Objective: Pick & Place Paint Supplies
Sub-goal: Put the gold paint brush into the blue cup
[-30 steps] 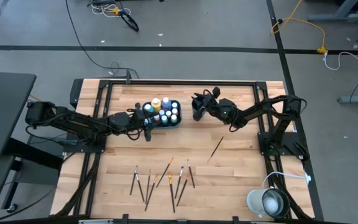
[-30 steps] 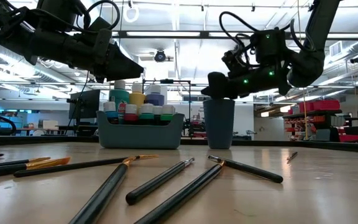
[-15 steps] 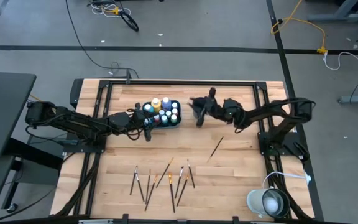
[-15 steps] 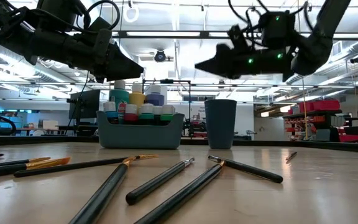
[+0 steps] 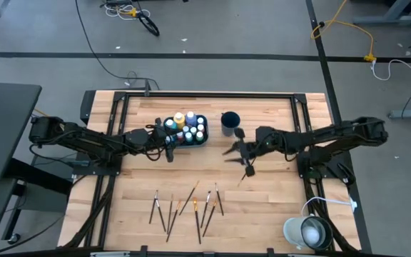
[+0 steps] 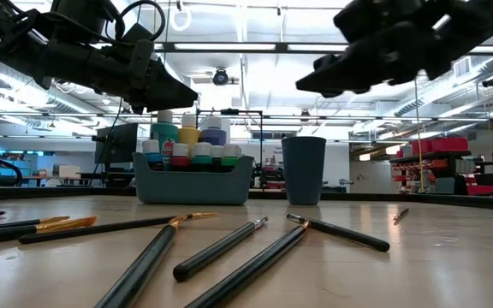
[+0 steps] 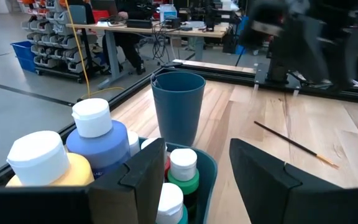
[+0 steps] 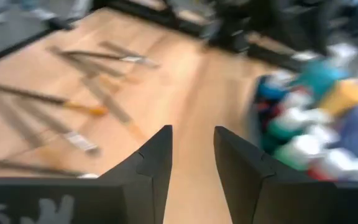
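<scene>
Your paint bottles [image 5: 186,127], white-capped in yellow, blue, green and red, stand packed in the teal tray [image 5: 204,138] just left of centre in the high view, beside the dark blue cup [image 5: 230,121]. Thin dark-handled paintbrushes [image 5: 188,205] lie fanned on the tabletop [image 5: 277,207] lower centre; one lone brush [image 5: 248,168] sits right of centre. Your right end effector [image 5: 235,151] hovers released above it, and your left end effector [image 7: 191,168] hangs released at the tray.

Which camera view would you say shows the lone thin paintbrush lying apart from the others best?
The left wrist view: the lone thin dark-handled paintbrush lies unobstructed on the wooden table. In the high view the right gripper partly covers it; the low view shows only a sliver; the right wrist view misses it.
</scene>
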Robot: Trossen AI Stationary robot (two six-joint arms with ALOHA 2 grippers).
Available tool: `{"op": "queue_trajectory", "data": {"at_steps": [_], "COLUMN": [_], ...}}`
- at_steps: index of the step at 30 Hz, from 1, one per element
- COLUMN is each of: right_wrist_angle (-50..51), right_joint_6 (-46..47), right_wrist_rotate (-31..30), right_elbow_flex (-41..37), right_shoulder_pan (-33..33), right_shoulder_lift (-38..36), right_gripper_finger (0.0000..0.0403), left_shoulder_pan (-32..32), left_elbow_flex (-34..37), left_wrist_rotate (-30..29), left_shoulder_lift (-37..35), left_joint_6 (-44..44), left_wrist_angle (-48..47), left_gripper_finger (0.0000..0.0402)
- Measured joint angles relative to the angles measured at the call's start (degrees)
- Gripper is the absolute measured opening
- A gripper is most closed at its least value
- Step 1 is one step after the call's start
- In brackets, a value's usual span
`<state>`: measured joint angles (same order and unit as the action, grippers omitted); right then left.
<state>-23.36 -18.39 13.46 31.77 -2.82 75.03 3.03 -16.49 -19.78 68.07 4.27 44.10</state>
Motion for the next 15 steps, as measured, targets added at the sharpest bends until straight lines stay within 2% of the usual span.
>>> {"op": "queue_trajectory", "data": {"at_steps": [5,9,13,15], "right_wrist_angle": [10.82,19.37,25.15,24.89], "right_joint_6": [2.91,1.73,-0.12,-0.15], "right_wrist_rotate": [2.56,2.64,2.62,2.67], "right_elbow_flex": [0.00,0.00,0.00,-0.02], "right_shoulder_pan": [2.83,5.03,6.77,7.31], "right_shoulder_lift": [-0.29,-0.27,0.69,1.88], "right_gripper_finger": [0.0154,0.0180,0.0188,0.0186], "left_shoulder_pan": [0.00,0.01,0.00,0.02], "left_elbow_flex": [0.00,0.00,0.00,0.00], "left_wrist_rotate": [-0.02,-0.02,-0.02,-0.02], "left_shoulder_lift": [0.00,0.00,0.00,0.00], "left_joint_6": [0.26,2.23,3.23,3.24], "left_wrist_angle": [0.00,0.00,0.00,0.00], "left_gripper_finger": [0.0190,0.0190,0.0190,0.0190]}}
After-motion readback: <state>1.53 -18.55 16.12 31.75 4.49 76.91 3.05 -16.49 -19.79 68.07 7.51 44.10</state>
